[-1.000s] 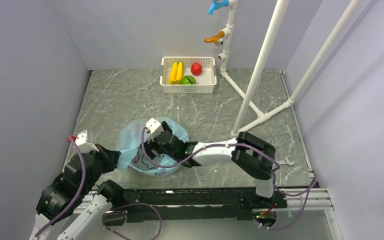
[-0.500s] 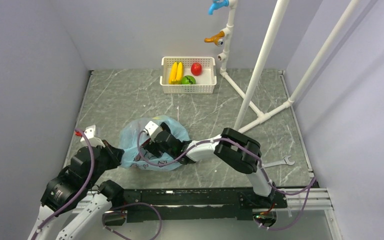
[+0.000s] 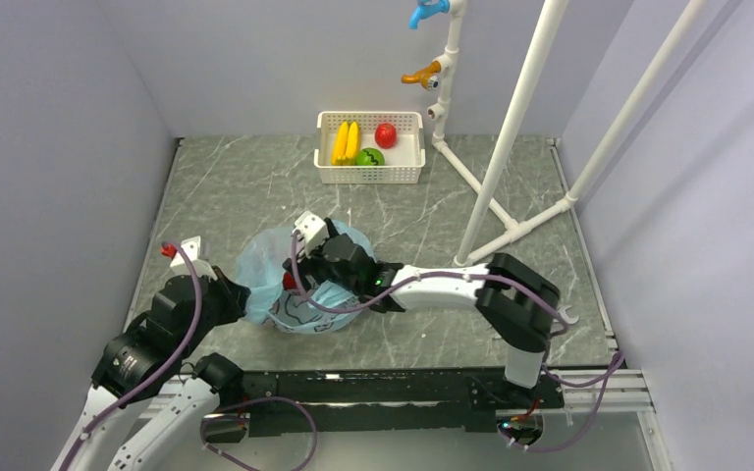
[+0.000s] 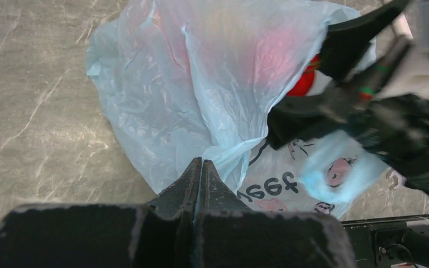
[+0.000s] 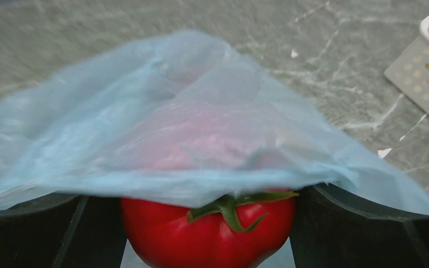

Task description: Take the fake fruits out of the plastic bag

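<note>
From above, the light-blue plastic bag (image 3: 304, 294) lies crumpled on the marble-patterned table (image 3: 245, 186) just ahead of the arm bases. The left gripper (image 3: 243, 299) is at the bag's left edge and the right gripper (image 3: 296, 277) is reaching into its mouth. The white basket (image 3: 368, 175), with bananas, a red fruit and a green one, stands well apart at the far side. Between bag and basket the tabletop is bare, with the white pipe frame (image 3: 511, 128) off to the right. In the left wrist view the jaws are clenched on a pinched fold of the bag's film, anchoring it. A red tomato (image 4: 304, 84) shows at the opening beside the other arm's dark fingers (image 4: 341, 53). In the right wrist view that fruit, with its green stem, sits between the two fingers and looks clamped by them, while a flap of film drapes over its top. The step in hand looks like extraction. The next move probably calls for lifting the fruit back and up from under the flap while the left arm holds the bag down, or the film may drag along.
</note>
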Controlling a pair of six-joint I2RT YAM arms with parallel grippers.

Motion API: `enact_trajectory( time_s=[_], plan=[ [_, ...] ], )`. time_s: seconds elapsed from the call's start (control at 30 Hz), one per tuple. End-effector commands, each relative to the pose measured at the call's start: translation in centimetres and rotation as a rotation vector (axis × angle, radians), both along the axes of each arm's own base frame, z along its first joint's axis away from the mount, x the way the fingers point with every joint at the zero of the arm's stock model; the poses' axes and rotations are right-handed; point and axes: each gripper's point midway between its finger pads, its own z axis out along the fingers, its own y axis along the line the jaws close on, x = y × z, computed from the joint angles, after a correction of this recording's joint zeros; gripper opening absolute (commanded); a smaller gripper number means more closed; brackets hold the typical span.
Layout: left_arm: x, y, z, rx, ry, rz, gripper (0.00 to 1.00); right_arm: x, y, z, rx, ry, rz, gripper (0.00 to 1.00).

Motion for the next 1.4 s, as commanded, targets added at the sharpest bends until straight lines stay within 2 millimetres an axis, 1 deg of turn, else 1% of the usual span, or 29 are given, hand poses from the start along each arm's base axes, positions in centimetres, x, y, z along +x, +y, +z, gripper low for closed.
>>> enact_trajectory(
  time_s=[0.0,0.07,0.2,0.3,0.4,0.5,0.57,0.6,0.67,0.8,0.9,0.97,1.03,1.1,1.2,1.27,1.3,1.37],
  plan=[
    [0.9,-0.3,0.5,0.009,-0.040,-0.010,0.00,-1.4,-0.5,6.2,0.174,0.002,0.053,0.14],
    [1.1,-0.3,0.5,0.010,-0.054,-0.007,0.00,-2.2,-0.8,7.2,0.200,0.027,0.081,0.12],
    [1.3,-0.2,0.6,0.006,-0.076,-0.001,0.00,-4.4,-0.8,7.5,0.227,0.098,0.170,0.12],
    [1.4,0.1,0.9,0.012,-0.092,0.014,0.00,-6.6,-0.5,7.8,0.250,0.168,0.280,0.12],
    [1.4,0.9,1.3,0.027,-0.114,0.043,0.00,-9.2,-0.2,7.8,0.265,0.237,0.414,0.12],
    [1.3,1.8,1.6,0.028,-0.132,0.087,0.00,-11.7,-0.4,8.0,0.271,0.299,0.525,0.13],
    [1.1,2.2,1.7,0.013,-0.149,0.105,0.00,-12.9,-0.8,8.2,0.270,0.337,0.569,0.13],
    [1.1,2.2,1.8,0.006,-0.159,0.106,0.00,-13.3,-1.2,8.3,0.277,0.353,0.570,0.13],
    [1.1,2.0,1.9,-0.006,-0.178,0.093,0.00,-13.4,-2.0,9.2,0.302,0.350,0.547,0.12],
    [1.0,1.7,2.0,-0.012,-0.183,0.074,0.00,-12.7,-3.1,12.3,0.326,0.292,0.492,0.12],
    [1.0,1.8,2.8,0.015,-0.193,0.059,0.00,-11.8,-3.7,14.6,0.340,0.219,0.454,0.11],
    [1.1,2.2,3.4,0.048,-0.208,0.064,0.00,-10.2,-4.2,15.7,0.327,0.154,0.377,0.11],
    [1.1,2.7,4.0,0.073,-0.213,0.073,0.00,-7.7,-5.1,17.3,0.313,0.084,0.248,0.09],
    [1.1,2.6,3.9,0.076,-0.206,0.068,0.00,-5.2,-6.3,19.4,0.307,-0.004,0.119,0.07],
    [1.3,1.3,3.3,0.044,-0.217,0.015,0.00,-0.6,-8.3,21.6,0.300,-0.101,-0.079,0.08],
    [1.3,0.5,3.1,0.019,-0.227,-0.020,0.00,2.4,-9.3,22.2,0.280,-0.131,-0.184,0.08],
    [1.3,0.2,3.1,0.017,-0.232,-0.039,0.00,4.0,-9.7,22.1,0.259,-0.153,-0.239,0.08],
    [1.2,0.3,2.9,0.024,-0.228,-0.042,0.00,7.1,-10.5,21.7,0.202,-0.211,-0.350,0.08]
  ],
)
